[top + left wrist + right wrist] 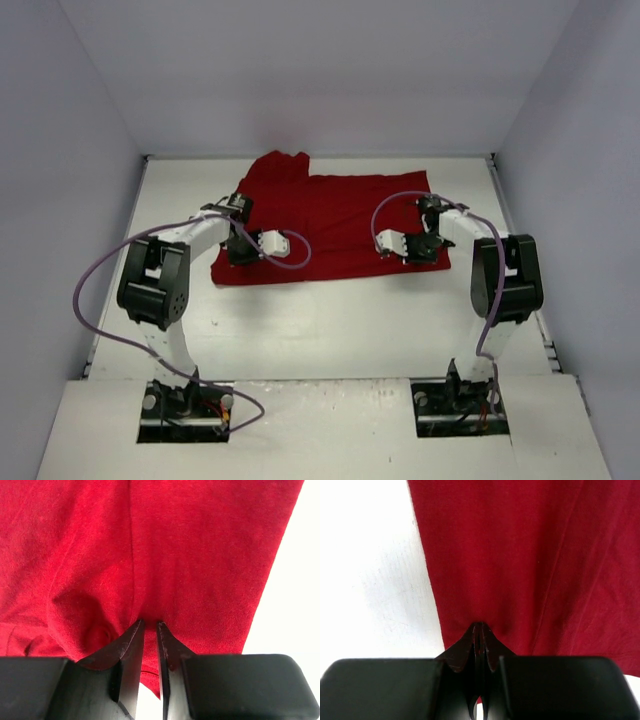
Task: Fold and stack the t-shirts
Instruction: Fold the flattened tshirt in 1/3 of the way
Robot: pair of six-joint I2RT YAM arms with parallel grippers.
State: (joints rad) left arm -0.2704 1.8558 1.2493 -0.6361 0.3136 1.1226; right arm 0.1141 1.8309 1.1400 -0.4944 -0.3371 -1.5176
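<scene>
Left hand (149,625) and right hand (479,626) are both down on cloth. Table (330,320): white, walled on three sides. T-shirt (340,215): dark red, spread flat on the table's far half. Left hand is clamped on a puckered fold near the shirt's near-left corner. Right hand's fingers are together at the near-right edge; can't tell if cloth is pinched.
</scene>
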